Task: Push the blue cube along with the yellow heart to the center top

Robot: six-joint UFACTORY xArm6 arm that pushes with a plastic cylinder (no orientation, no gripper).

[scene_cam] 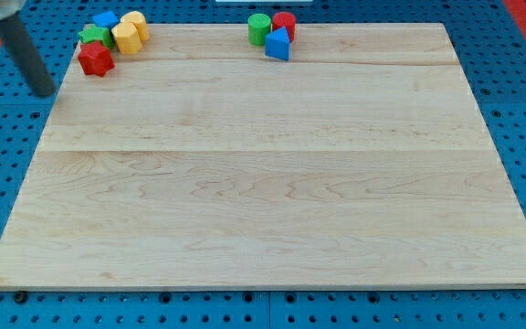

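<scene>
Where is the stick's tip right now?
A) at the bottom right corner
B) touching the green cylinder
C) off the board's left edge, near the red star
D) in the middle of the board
C: my tip sits just off the board's left edge, left of the red star, not touching it.

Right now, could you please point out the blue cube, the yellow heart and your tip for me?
blue cube (pixel 106 19): camera view, on its top face.
yellow heart (pixel 136 22): camera view, on its upper surface.
my tip (pixel 46 92): camera view, at the rod's very end, left of the red block (pixel 96 59).
</scene>
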